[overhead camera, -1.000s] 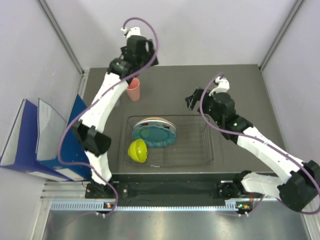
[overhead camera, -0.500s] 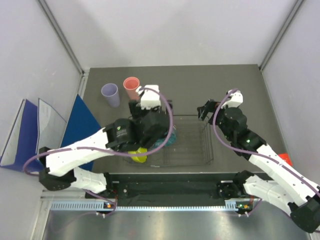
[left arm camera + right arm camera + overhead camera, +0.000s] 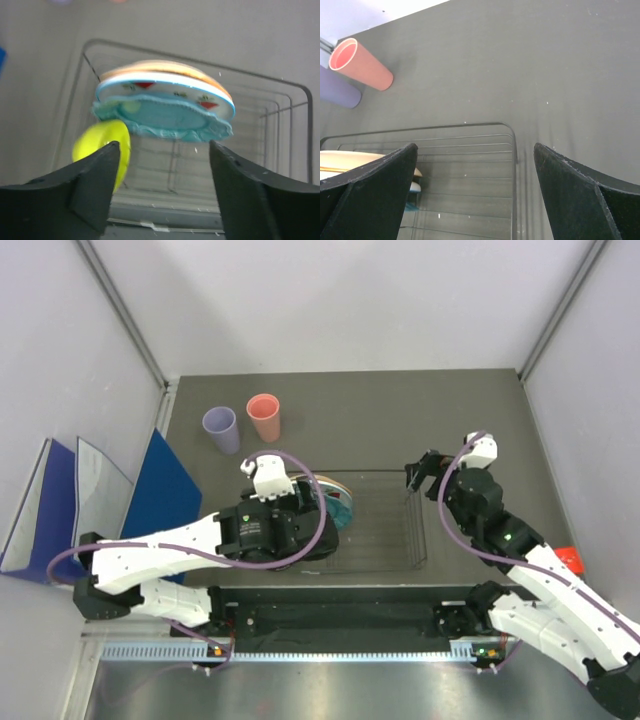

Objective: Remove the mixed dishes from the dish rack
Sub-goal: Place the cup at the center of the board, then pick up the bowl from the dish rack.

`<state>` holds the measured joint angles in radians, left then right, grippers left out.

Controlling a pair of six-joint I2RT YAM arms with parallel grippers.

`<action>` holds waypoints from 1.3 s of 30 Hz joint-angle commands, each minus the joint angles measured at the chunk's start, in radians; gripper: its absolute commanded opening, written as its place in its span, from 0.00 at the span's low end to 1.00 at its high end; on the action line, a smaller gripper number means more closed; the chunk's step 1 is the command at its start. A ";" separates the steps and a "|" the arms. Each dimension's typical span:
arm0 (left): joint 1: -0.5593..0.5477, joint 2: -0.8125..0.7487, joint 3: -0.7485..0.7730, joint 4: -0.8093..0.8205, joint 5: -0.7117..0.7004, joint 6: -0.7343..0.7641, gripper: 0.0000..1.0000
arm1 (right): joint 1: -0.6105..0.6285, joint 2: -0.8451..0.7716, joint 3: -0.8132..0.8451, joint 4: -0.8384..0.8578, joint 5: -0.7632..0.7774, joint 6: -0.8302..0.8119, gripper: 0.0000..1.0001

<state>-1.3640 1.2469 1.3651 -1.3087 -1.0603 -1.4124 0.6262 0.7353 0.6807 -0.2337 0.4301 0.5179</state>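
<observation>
The dish rack (image 3: 400, 540) sits mid-table. In it a peach plate (image 3: 165, 65), a white plate with red marks (image 3: 165, 82) and a teal scalloped plate (image 3: 165, 117) stand on edge together. The yellow-green bowl (image 3: 97, 145) stands left of them. My left gripper (image 3: 164, 147) hovers open over the rack's near side, facing the plates, its left finger just in front of the bowl's rim, nothing held. From above, the left arm hides the bowl and most of the plates (image 3: 340, 502). The lavender cup (image 3: 220, 427) and salmon-pink cup (image 3: 265, 416) stand on the table behind the rack. My right gripper (image 3: 420, 472) is open above the rack's far right corner (image 3: 512, 131).
Blue folders (image 3: 150, 495) lean at the table's left edge. A small red thing (image 3: 570, 557) lies at the right edge. Grey walls close in the back and both sides. The right half of the rack holds only bare wire.
My left arm swung from the salmon-pink cup at the back down over the rack, leaving both cups standing. The right arm drew back toward the near right.
</observation>
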 commanded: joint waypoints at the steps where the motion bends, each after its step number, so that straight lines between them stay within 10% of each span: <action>1: -0.003 0.052 0.003 -0.197 0.110 -0.123 0.71 | 0.015 0.001 -0.012 -0.004 0.024 0.002 1.00; 18: 0.049 -0.026 -0.218 -0.201 0.241 -0.280 0.57 | 0.024 0.047 -0.040 0.063 -0.034 -0.024 1.00; 27: 0.304 -0.190 -0.301 -0.199 0.215 -0.125 0.55 | 0.029 0.035 -0.078 0.102 -0.063 -0.010 1.00; 39: 0.270 -0.070 -0.274 -0.181 0.266 -0.071 0.52 | 0.030 0.075 -0.102 0.143 -0.080 -0.005 1.00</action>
<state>-1.0702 1.1759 1.0618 -1.3376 -0.8051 -1.5169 0.6415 0.8082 0.5953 -0.1455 0.3569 0.5083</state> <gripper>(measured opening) 0.526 0.996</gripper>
